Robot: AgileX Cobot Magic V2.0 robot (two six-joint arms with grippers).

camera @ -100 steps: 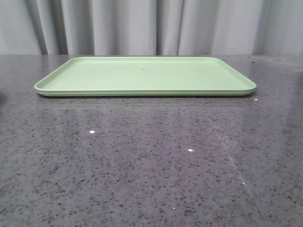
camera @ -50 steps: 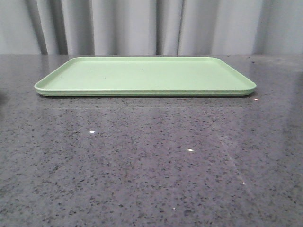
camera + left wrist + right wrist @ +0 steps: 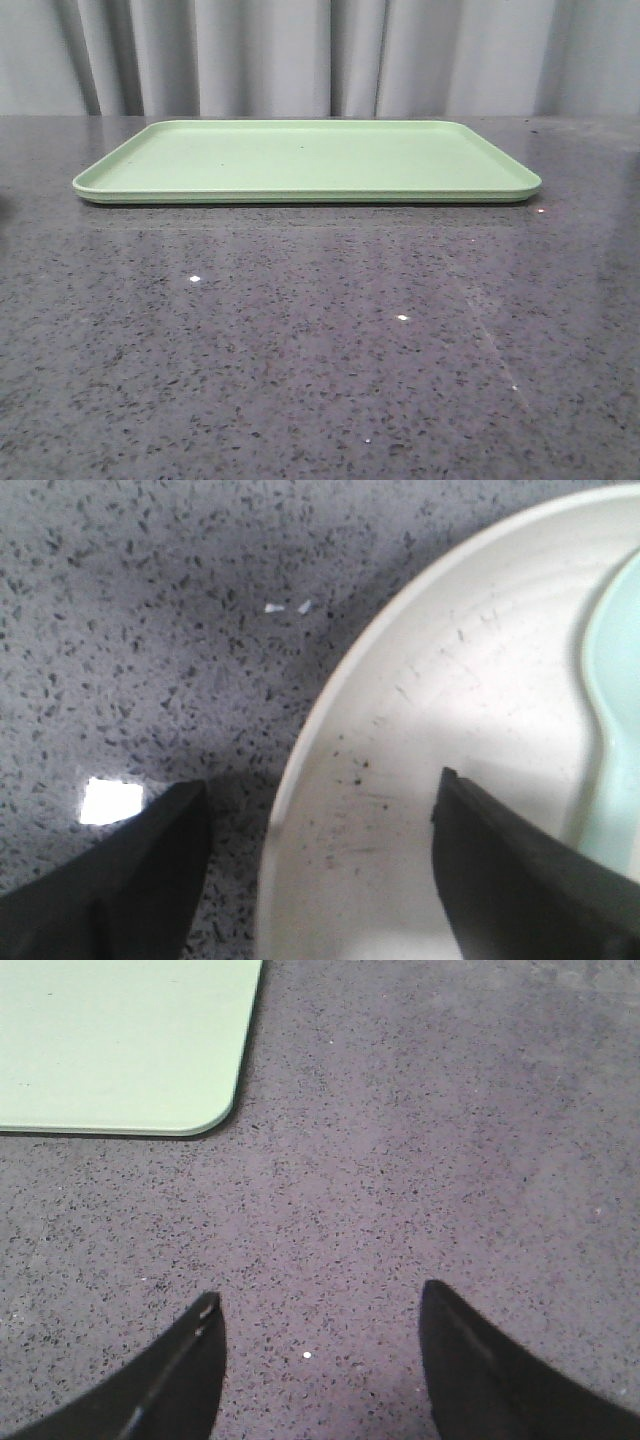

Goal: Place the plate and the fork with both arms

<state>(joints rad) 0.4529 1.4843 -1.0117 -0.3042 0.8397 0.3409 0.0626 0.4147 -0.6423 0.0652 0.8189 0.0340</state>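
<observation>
The off-white plate (image 3: 450,710) fills much of the left wrist view, lying on the grey speckled table. My left gripper (image 3: 320,795) is open and straddles the plate's rim: one finger over the table, the other over the plate's inside. A pale blue-green utensil (image 3: 615,680) lies in the plate. My right gripper (image 3: 320,1305) is open and empty over bare table, near a corner of the light-green tray (image 3: 120,1040). The yellow fork is out of view. Neither gripper shows in the front view, where the tray (image 3: 300,160) lies at the back.
The grey speckled table (image 3: 320,340) spreads in front of the tray. A grey curtain (image 3: 320,50) hangs behind the table.
</observation>
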